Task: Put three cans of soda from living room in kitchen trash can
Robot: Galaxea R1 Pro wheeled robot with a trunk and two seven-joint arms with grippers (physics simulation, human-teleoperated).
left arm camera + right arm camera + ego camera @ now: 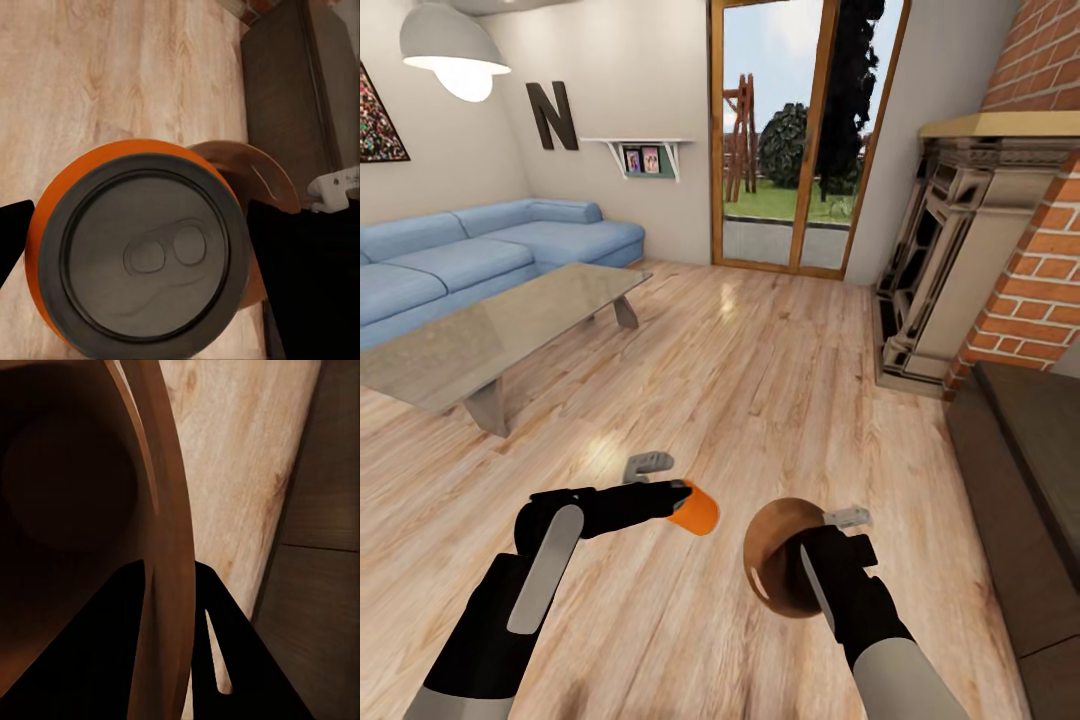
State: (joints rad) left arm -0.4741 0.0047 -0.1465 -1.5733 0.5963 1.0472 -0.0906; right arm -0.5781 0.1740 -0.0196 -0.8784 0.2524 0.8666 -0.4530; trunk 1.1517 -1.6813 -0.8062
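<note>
Gripped between the dark fingers of the left gripper, an orange can of soda is held above the wood floor, its grey lid with the pull tab seen in the left wrist view. Just beside it, the glossy brown tash can is pinched by its rim in the closed right gripper, tilted so its dark inside is shown.

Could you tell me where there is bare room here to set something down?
The glass coffee table top looks bare, as does the wood floor between it and the fireplace. Crowded directly ahead: the left tool holds a soda can beside the bin.
</note>
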